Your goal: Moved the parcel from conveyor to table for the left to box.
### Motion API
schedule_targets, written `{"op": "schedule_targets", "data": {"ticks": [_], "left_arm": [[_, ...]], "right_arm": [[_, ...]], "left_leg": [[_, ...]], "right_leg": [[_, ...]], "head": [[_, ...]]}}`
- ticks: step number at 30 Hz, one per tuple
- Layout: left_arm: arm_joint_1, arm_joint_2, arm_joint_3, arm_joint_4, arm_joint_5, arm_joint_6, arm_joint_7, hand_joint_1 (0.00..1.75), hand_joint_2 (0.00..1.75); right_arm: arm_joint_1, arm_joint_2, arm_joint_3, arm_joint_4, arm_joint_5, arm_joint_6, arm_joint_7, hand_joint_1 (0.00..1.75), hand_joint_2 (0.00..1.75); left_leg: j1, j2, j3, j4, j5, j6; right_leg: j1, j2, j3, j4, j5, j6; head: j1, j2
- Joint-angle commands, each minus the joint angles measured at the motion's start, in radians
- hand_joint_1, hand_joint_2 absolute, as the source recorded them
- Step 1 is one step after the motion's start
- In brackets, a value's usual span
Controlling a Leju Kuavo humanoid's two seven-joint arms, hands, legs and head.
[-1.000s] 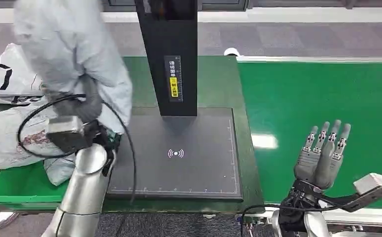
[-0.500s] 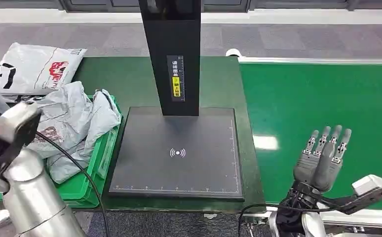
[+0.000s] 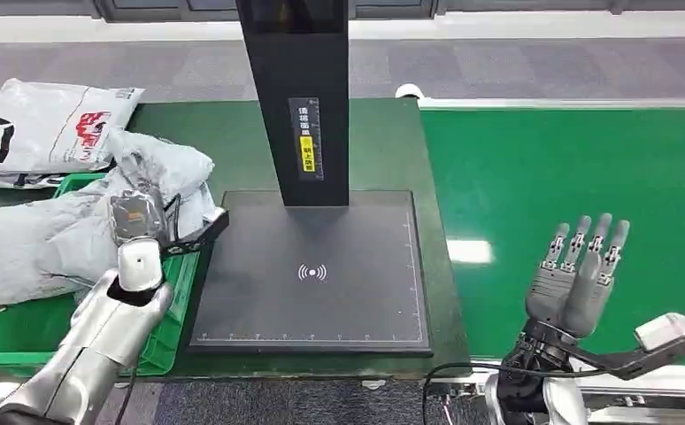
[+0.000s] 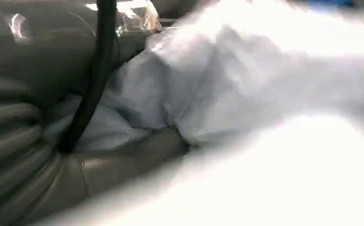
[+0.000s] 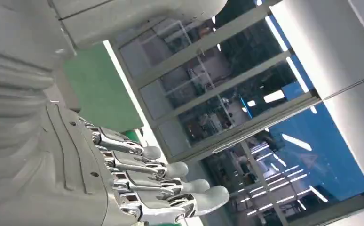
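The grey parcel (image 3: 42, 248) lies crumpled in the green box (image 3: 20, 332), just left of the black scanner plate (image 3: 312, 274), and its bulk spills over the box's left rim. A second crumpled grey bag (image 3: 166, 168) rests against it at the box's far end, touching the plate's left edge. Close up in the left wrist view, pale wrinkled plastic (image 4: 227, 94) fills the space beyond the ribbed cover. The left hand (image 3: 140, 217) hangs over the parcel at the side of the box nearest the plate; its fingers are hidden, so whether it grips the plastic cannot be told. Right of the plate, over the near edge of the green conveyor (image 3: 569, 168), the right hand (image 3: 578, 279) stands upright with its fingers (image 5: 170, 179) straight and close together, holding nothing. A white printed parcel (image 3: 42, 133) lies flat on the table, beyond the box and well left of the scanner's black column (image 3: 299, 97).
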Motion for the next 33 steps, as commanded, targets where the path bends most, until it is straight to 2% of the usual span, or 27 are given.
{"op": "schedule_targets", "data": {"ticks": [1,6,9,10,11,12,13,14,15,16,17,18,33], "left_arm": [[-0.028,0.011,-0.117,0.213,-0.037,-0.128,-0.083,1.75,1.75],[-0.023,0.018,-0.12,0.191,-0.037,-0.139,-0.076,1.75,1.75],[0.005,0.037,-0.135,0.126,-0.037,-0.136,-0.018,1.75,1.75],[0.003,0.035,-0.131,0.12,-0.037,-0.139,-0.017,1.05,1.75],[0.005,0.04,-0.135,0.1,-0.037,-0.149,-0.003,0.8,1.75],[0.007,0.045,-0.138,0.086,-0.037,-0.153,0.008,0.96,1.75],[0.008,0.052,-0.149,0.074,-0.037,-0.142,0.035,0.31,1.75],[0.018,0.059,-0.141,0.053,-0.037,-0.12,0.048,0.31,1.75],[0.015,0.055,-0.116,0.043,-0.037,-0.097,0.06,0.0,1.75],[0.01,0.061,-0.107,0.03,-0.037,-0.055,0.09,0.0,1.75],[0.0,0.065,-0.102,0.021,-0.037,-0.011,0.121,0.0,0.0],[-0.001,0.06,-0.044,-0.011,-0.037,0.123,0.137,0.0,0.0],[-0.011,0.062,-0.024,-0.028,-0.037,0.116,0.122,0.0,0.0]], "right_arm": [[-0.015,-0.011,-0.073,0.073,0.0,0.013,-0.008,0.0,1.75],[-0.017,-0.011,-0.071,0.072,0.001,0.012,-0.008,0.0,1.75],[-0.014,-0.011,-0.076,0.059,0.001,0.006,-0.007,0.0,1.75],[-0.013,-0.013,-0.076,0.055,0.0,0.007,-0.007,0.0,1.75],[-0.012,-0.015,-0.077,0.05,-0.001,0.006,-0.006,0.0,1.75],[-0.013,-0.015,-0.078,0.049,-0.003,0.006,-0.004,0.0,1.75],[-0.015,-0.018,-0.077,0.051,-0.004,0.005,-0.003,0.0,1.75],[-0.007,-0.018,-0.076,0.043,-0.004,0.001,-0.002,0.0,1.75],[-0.006,-0.022,-0.074,0.039,-0.007,-0.001,-0.002,0.0,1.75],[-0.003,-0.025,-0.07,0.033,-0.009,-0.005,0.0,0.0,1.75],[-0.004,-0.029,-0.067,0.031,-0.012,-0.007,0.002,0.0,1.75],[0.003,-0.033,-0.059,0.018,-0.019,-0.018,0.007,0.0,1.75],[-0.001,-0.041,-0.05,0.016,-0.021,-0.028,0.009,0.0,1.75]], "left_leg": [[-0.001,-0.007,0.004,-0.003,0.001,0.001],[0.0,-0.01,0.004,-0.004,0.002,0.001],[0.0,-0.01,0.005,-0.005,0.002,0.001],[-0.001,-0.01,0.005,-0.003,0.002,0.001],[0.0,-0.01,0.005,-0.005,0.003,0.001],[-0.001,-0.01,0.005,-0.004,0.002,0.0],[0.0,-0.01,0.005,-0.005,0.003,0.001],[0.0,-0.011,0.005,-0.006,0.003,0.001],[0.0,-0.01,0.005,-0.004,0.002,0.0],[0.0,-0.011,0.005,-0.004,0.002,0.0],[0.0,-0.011,0.004,-0.004,0.002,0.0],[0.001,-0.011,0.004,-0.003,0.002,0.0],[0.001,-0.012,0.001,-0.002,0.003,0.0]], "right_leg": [[0.0,-0.006,0.006,-0.003,-0.001,0.001],[0.0,-0.01,0.008,-0.003,-0.002,0.001],[0.0,-0.01,0.009,-0.004,-0.002,0.001],[0.0,-0.01,0.008,-0.002,-0.003,0.001],[0.001,-0.01,0.009,-0.005,-0.001,0.001],[0.0,-0.01,0.008,-0.002,-0.003,0.001],[0.001,-0.01,0.009,-0.004,-0.001,0.001],[0.001,-0.011,0.01,-0.005,-0.001,0.001],[0.001,-0.01,0.008,-0.003,-0.002,0.001],[0.001,-0.011,0.009,-0.003,-0.002,0.001],[0.001,-0.011,0.008,-0.003,-0.002,0.0],[0.001,-0.011,0.008,-0.003,-0.002,0.0],[0.001,-0.011,0.005,-0.001,-0.002,0.0]], "head": [[0.0,0.0],[0.0,0.0],[0.0,0.0],[0.0,0.0],[0.0,0.0],[0.0,0.0],[0.0,0.0],[0.0,0.0],[0.0,0.0],[0.0,0.0],[0.0,0.0],[0.0,0.0],[0.0,0.0]]}}
